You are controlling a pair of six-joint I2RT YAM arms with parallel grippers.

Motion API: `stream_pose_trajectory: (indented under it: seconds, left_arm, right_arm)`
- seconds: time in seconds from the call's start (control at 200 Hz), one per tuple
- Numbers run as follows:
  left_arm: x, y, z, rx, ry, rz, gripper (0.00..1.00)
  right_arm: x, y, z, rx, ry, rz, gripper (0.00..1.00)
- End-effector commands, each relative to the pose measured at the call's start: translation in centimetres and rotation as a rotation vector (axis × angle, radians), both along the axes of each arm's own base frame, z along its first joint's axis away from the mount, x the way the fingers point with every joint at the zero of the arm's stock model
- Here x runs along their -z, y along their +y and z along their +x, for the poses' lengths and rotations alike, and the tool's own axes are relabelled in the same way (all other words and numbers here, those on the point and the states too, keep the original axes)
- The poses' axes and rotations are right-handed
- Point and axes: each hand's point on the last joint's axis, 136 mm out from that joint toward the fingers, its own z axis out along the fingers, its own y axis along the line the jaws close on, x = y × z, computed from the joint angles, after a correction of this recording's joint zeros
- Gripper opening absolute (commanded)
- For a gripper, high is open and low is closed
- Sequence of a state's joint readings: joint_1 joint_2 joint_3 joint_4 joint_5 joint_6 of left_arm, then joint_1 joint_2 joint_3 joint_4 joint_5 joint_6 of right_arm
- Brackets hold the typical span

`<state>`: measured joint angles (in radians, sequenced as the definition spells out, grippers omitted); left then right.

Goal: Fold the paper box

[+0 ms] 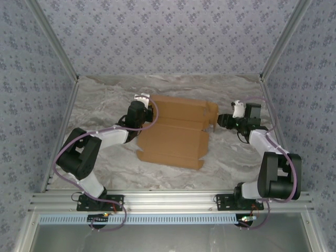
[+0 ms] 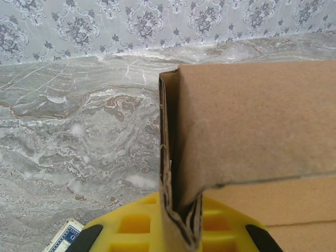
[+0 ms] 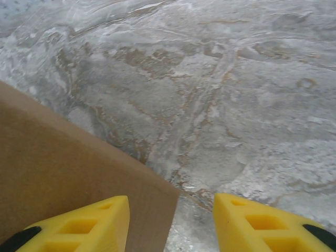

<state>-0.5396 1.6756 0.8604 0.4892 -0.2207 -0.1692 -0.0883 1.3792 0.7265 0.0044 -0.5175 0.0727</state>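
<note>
Paper box (image 1: 176, 134) of plain tan cardboard, mid-table between the two arms, just beyond the aluminium rail (image 1: 173, 198) with both bases bolted to it. Nearest part flat on the marbled table (image 1: 100, 105), creased, with a notched front edge; farther part raised into a low wall.

Left gripper (image 2: 178, 223) at the box's far left corner, yellow fingers (image 2: 131, 223) clenched on the upright cardboard wall, its doubled edge pinched between them. Small blue-and-white card (image 2: 63, 239) on the table just beside that gripper, partly cut off at the picture's edge.

Right gripper (image 3: 170, 220) at the box's right end, fingers (image 3: 94, 223) parted: one over a brown flap, the flap's corner reaching into the gap, the other over the marbled surface, not clamped on anything.

Farther off, more marbled surface, then walls (image 1: 168, 31) of patterned wallpaper.
</note>
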Motion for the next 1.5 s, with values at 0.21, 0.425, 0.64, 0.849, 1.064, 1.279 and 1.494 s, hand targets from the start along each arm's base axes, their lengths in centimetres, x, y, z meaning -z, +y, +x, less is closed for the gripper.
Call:
stream_pose_trajectory:
  seconds: [0.21, 0.425, 0.64, 0.849, 1.064, 1.279, 1.494]
  left_arm:
    - [-2.2, -0.5, -0.1, 0.013, -0.038, -0.045, 0.00]
    - [-2.2, -0.4, -0.1, 0.013, -0.040, -0.046, 0.00]
    - [-2.2, -0.5, -0.1, 0.014, -0.041, -0.046, 0.00]
    - [-2.3, -0.6, -0.2, 0.019, -0.041, -0.047, 0.00]
    - [-2.3, -0.6, -0.2, 0.023, -0.040, -0.045, 0.00]
    - [-2.4, -0.6, -0.3, 0.026, -0.042, -0.046, 0.00]
    - [-2.5, -0.7, -0.3, 0.029, -0.044, -0.049, 0.00]
  right_arm:
    - [-0.9, 3.6, 0.0, -0.199, -0.068, 0.020, 0.43]
    - [-1.1, 4.4, 0.1, -0.237, -0.079, 0.009, 0.43]
    - [-1.0, 5.2, 0.8, -0.282, -0.085, -0.026, 0.43]
    - [-1.2, 5.1, 1.6, -0.285, -0.111, -0.057, 0.43]
    - [-1.7, 5.3, 2.5, -0.292, -0.149, -0.103, 0.51]
    - [-2.5, 7.1, 2.7, -0.366, -0.191, -0.099, 0.53]
    - [-2.6, 7.9, 3.5, -0.378, -0.211, -0.147, 0.51]
